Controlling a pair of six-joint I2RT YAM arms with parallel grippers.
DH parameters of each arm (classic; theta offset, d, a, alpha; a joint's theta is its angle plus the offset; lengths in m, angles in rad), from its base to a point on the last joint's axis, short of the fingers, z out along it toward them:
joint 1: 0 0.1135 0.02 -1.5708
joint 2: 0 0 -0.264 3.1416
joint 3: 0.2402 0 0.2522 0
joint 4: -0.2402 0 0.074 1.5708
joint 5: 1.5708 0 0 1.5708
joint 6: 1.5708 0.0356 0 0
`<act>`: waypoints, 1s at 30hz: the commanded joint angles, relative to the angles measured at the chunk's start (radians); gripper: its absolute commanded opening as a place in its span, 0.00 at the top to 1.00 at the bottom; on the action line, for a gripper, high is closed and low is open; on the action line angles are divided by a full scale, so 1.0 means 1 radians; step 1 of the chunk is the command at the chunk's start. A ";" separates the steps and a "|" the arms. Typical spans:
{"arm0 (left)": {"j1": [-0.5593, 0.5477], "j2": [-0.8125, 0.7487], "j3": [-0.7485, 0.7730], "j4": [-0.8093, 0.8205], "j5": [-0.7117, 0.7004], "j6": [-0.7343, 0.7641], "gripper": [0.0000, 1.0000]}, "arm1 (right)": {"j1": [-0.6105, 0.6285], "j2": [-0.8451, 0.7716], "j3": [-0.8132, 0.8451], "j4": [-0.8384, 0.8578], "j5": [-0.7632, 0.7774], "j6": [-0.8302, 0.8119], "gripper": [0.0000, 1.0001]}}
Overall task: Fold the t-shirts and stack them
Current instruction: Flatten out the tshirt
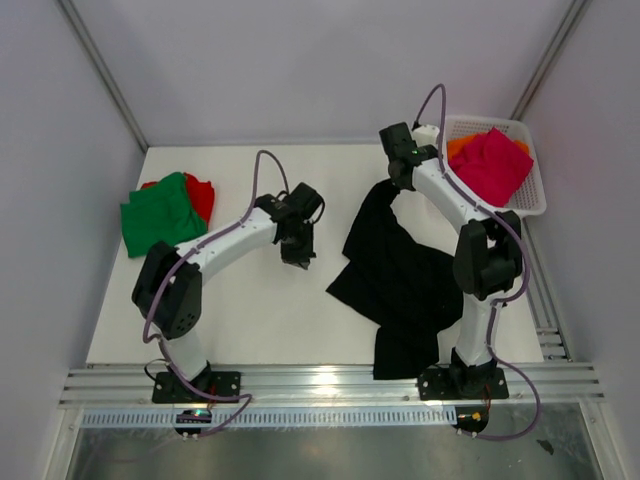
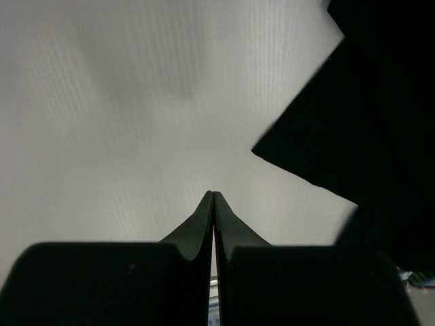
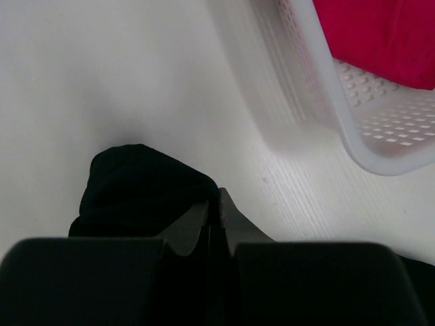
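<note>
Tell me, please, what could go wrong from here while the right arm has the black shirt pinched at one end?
1. The right gripper holds only a small bunch of the black t-shirt, so the cloth may slip out when pulled.
2. That grip sits close to the white basket, and a swing could catch its rim.
3. The left gripper is shut and empty beside the shirt's edge. Dragged by one arm, the crumpled shirt will probably bunch rather than spread flat.
</note>
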 commanded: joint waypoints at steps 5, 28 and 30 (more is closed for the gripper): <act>-0.003 -0.024 -0.052 0.165 0.224 -0.066 0.97 | -0.079 -0.027 -0.054 -0.006 0.010 0.061 0.97; -0.013 0.231 -0.182 0.315 0.354 -0.075 0.52 | -0.122 -0.142 -0.192 0.037 -0.005 0.046 0.97; -0.013 0.234 -0.178 0.328 0.361 -0.083 0.52 | -0.122 -0.144 -0.193 0.036 -0.007 0.044 0.97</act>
